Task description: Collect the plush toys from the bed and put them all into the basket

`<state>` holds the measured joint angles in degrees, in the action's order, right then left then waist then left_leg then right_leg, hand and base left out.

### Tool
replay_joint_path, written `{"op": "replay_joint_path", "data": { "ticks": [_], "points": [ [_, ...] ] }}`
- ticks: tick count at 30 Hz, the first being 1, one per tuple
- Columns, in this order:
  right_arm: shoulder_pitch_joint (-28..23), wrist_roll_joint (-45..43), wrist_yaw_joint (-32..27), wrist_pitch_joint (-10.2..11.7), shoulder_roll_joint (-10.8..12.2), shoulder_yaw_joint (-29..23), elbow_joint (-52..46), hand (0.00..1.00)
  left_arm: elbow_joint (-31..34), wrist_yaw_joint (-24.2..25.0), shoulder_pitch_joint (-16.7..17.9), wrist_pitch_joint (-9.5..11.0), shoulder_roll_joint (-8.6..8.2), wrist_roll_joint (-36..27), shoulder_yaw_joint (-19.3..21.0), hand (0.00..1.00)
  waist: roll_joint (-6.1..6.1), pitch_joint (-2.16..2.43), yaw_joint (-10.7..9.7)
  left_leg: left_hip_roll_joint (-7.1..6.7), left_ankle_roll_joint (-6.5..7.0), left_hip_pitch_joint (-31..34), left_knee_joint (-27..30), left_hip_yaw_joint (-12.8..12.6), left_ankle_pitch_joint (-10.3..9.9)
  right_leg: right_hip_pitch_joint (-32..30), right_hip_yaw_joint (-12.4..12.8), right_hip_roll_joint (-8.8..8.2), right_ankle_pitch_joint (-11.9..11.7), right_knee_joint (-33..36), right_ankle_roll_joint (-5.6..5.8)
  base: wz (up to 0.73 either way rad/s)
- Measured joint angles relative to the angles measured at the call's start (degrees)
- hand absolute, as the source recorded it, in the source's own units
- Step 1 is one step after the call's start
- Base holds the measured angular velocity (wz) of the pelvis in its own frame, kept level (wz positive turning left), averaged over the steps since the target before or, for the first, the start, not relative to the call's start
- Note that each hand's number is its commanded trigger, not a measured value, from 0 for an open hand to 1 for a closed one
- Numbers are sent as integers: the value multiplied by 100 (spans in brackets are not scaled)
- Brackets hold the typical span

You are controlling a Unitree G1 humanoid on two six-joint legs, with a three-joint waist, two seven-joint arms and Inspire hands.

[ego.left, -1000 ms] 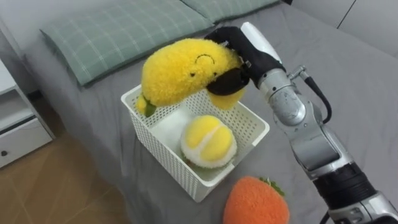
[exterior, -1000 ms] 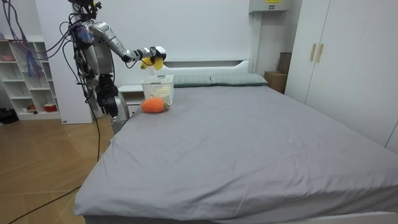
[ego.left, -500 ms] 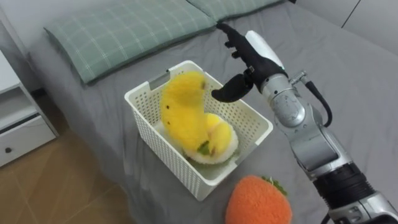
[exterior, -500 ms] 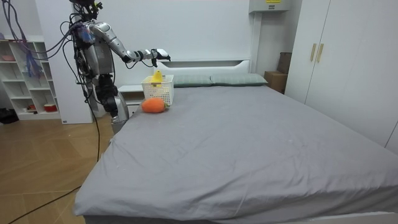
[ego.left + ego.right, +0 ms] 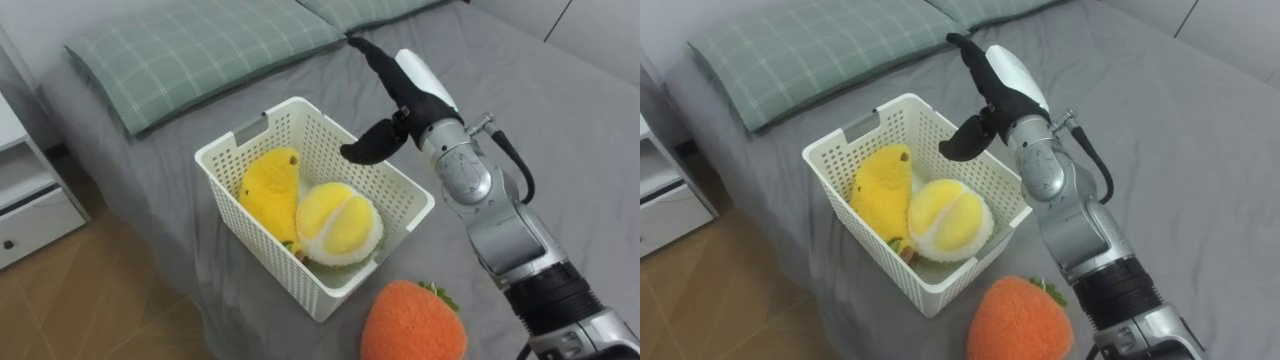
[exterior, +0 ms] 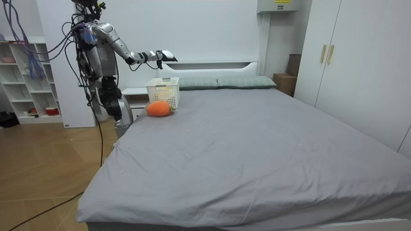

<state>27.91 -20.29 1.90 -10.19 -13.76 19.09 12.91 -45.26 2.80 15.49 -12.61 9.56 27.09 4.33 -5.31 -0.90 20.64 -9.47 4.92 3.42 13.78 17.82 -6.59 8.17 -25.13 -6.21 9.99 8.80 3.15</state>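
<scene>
Right hand (image 5: 408,88) spread empty above basket (image 5: 283,272) holding two yellow toys (image 5: 268,190); one orange toy (image 5: 412,322) beside

Hidden behind the round yellow plush (image 5: 338,222) and the near wall of the basket (image 5: 255,245): lower end of the long yellow plush (image 5: 268,190). Underside of the round yellow plush likewise behind that wall. Basket floor mostly covered by the two.

Cut by the bottom edge in both eye views: orange plush (image 5: 412,322), lower part lost.
Cut by the top edge: pillow (image 5: 190,50), second pillow (image 5: 370,10).
Cut by the left edge: drawer unit (image 5: 25,215).

Palm of right hand (image 5: 405,85) turned away, out of sight.

Room view: basket contents too small to tell. Fingers of the right hand too small to read. Bed (image 6: 257,147) cut at bottom and right edges.
</scene>
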Motion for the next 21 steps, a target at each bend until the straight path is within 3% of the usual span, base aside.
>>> {"op": "replay_joint_path", "data": {
  "ticks": [11, 15, 21],
  "points": [
    [0, 2, -1, 4, -155, -13, -2, 0, 14, -3, -4, 6, 28, 3, 0, 0, 14, -3, -31, -16, 3, 12, 58, 33, -4, -1, 2, 3, 0, 4, 0, 0],
    [0, 97, 0, 13, -259, -61, -16, 0, 10, 6, 17, 5, 29, 2, 0, 0, 15, -1, -47, -16, 3, 1, 77, 25, -5, 0, 107, 8, 0, 22, 0, 0],
    [-20, 396, -6, 17, -330, -327, -14, 0, -40, 26, 56, -12, 23, 5, 16, 0, 23, -1, -129, -8, 7, -65, 106, -23, -8, 76, 156, 11, 0, 13, 0, -1]
  ]
}}
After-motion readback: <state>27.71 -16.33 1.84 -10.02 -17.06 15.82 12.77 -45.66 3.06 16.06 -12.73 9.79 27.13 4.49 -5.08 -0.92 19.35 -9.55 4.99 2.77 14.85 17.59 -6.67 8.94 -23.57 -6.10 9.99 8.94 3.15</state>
